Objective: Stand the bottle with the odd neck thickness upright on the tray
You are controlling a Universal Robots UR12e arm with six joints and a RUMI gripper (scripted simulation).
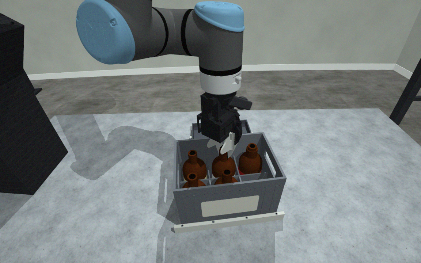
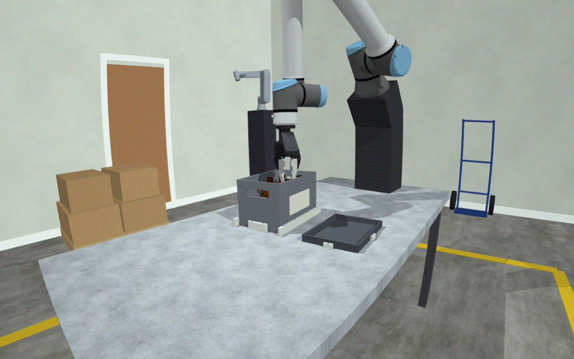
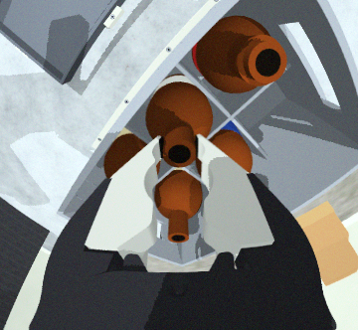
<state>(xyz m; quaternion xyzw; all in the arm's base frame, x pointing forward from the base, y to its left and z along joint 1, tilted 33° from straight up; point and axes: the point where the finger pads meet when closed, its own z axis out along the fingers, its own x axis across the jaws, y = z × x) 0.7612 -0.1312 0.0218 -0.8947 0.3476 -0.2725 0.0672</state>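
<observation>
The gripper (image 1: 226, 151) (image 2: 287, 177) (image 3: 179, 137) is closed on the neck of the middle bottle (image 1: 223, 167) (image 3: 179, 108), upright in the crate's (image 1: 185, 204) (image 2: 257, 214) (image 3: 283, 9) tray-side row. The likelier target, the red-labelled corner bottle (image 1: 250, 162) (image 2: 269, 179) (image 3: 224, 59), its collar seemingly thicker, is placed one compartment along, also upright. Beyond that row's wall, the tray (image 1: 246, 124) (image 2: 311, 237) (image 3: 80, 62) is set beside the crate.

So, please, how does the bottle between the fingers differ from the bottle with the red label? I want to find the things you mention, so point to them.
The held bottle (image 1: 223, 167) (image 3: 179, 111) has its neck gripped by the gripper (image 1: 225, 151) (image 2: 287, 177) (image 3: 179, 137); the red-label bottle (image 1: 250, 162) (image 3: 224, 54) stands free. The held bottle shows a whitish label, the red-label bottle a red one. The red-label bottle's neck looks thicker below the opening than the held bottle's. Both are brown and in the crate (image 1: 185, 202) (image 2: 257, 212) (image 3: 144, 79).
</observation>
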